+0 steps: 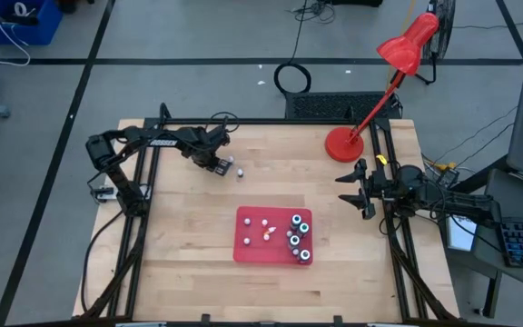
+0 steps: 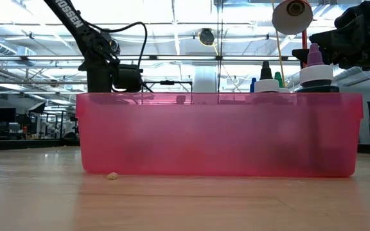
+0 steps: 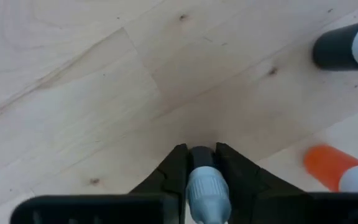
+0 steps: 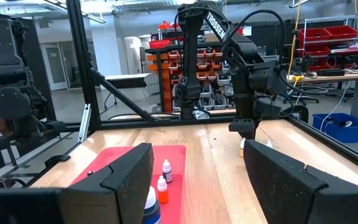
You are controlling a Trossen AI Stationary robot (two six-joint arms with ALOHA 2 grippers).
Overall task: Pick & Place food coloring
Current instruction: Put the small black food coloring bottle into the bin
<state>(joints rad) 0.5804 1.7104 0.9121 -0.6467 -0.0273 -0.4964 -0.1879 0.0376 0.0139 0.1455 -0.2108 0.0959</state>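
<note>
1. A grey-capped, dark-bodied food coloring bottle (image 3: 202, 180) sits clamped between the left tool's (image 3: 201, 165) fingers, low over the table (image 3: 92, 93); two more bottles, one black (image 3: 347, 50), one orange (image 3: 337, 169), lie just beside it.
2. Other bottles stand in the red tray (image 1: 248, 247), well apart from that tool.
3. The right tool (image 1: 363, 189) waits at the table's edge, fingers wide, holding nothing.
</note>
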